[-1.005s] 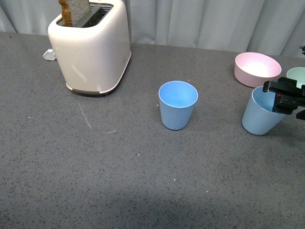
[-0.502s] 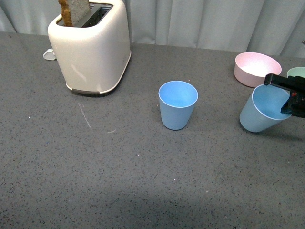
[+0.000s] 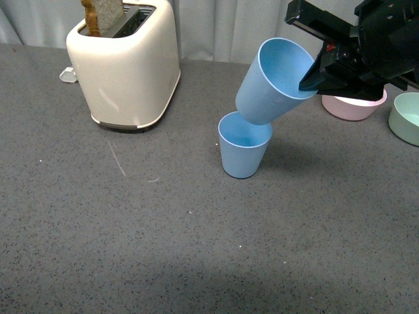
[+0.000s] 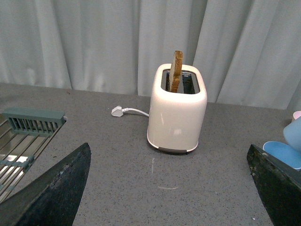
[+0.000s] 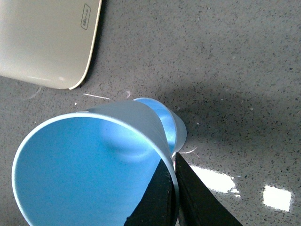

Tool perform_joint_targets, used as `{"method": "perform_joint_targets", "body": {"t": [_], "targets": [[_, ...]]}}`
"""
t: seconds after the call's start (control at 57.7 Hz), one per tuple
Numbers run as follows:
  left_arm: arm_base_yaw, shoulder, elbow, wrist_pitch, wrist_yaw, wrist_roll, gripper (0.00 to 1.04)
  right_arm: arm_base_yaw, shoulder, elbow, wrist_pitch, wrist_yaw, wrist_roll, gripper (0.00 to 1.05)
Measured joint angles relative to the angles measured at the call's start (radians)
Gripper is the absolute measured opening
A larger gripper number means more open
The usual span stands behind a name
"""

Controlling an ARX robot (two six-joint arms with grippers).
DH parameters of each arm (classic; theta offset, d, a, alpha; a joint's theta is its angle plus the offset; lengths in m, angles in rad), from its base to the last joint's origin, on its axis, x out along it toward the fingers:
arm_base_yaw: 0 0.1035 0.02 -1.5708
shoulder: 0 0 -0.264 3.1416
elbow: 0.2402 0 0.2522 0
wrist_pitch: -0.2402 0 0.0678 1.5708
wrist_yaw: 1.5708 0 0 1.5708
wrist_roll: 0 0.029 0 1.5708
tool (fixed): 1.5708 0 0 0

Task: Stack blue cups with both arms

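One blue cup (image 3: pixel 243 152) stands upright at the table's middle. My right gripper (image 3: pixel 313 73) is shut on the rim of the second blue cup (image 3: pixel 272 82), holding it tilted in the air, its base just over the standing cup's mouth. In the right wrist view the held cup (image 5: pixel 94 165) fills the foreground with its rim pinched between the fingers (image 5: pixel 160 197), and the standing cup (image 5: pixel 165 123) shows behind it. My left gripper (image 4: pixel 169 188) is open and empty, off to the left near the toaster; the standing cup's rim (image 4: pixel 284 153) shows at that view's edge.
A cream toaster (image 3: pixel 126 62) with bread stands at the back left, its plug (image 4: pixel 117 111) beside it. A pink bowl (image 3: pixel 357 104) and a pale green bowl (image 3: pixel 407 118) sit at the back right. A dish rack (image 4: pixel 23 136) lies to the left of the toaster.
My right gripper has lifted its blue cup from the table at the right and carried it up and left, to just above the standing cup.
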Motion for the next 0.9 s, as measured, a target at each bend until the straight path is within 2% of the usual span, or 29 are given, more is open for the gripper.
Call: {"method": "perform_joint_targets", "body": {"t": [0.312,0.468,0.572,0.658,0.831,0.901], "targets": [[0.000,0.000,0.000,0.000,0.000,0.000,0.98,0.031,0.035,0.009,0.010,0.004,0.012,0.02],[0.000,0.000,0.000,0.000,0.000,0.000,0.98,0.029,0.036,0.009,0.043,-0.007,0.015,0.26],[0.000,0.000,0.000,0.000,0.000,0.000,0.98,0.029,0.033,0.005,0.075,0.023,-0.010,0.42],[0.000,0.000,0.000,0.000,0.000,0.000,0.98,0.027,0.014,-0.011,0.103,0.069,-0.046,0.63],[0.000,0.000,0.000,0.000,0.000,0.000,0.98,0.026,0.006,-0.013,0.109,0.078,-0.067,0.90],[0.000,0.000,0.000,0.000,0.000,0.000,0.98,0.034,0.010,-0.182,0.554,0.364,-0.209,0.78]]}}
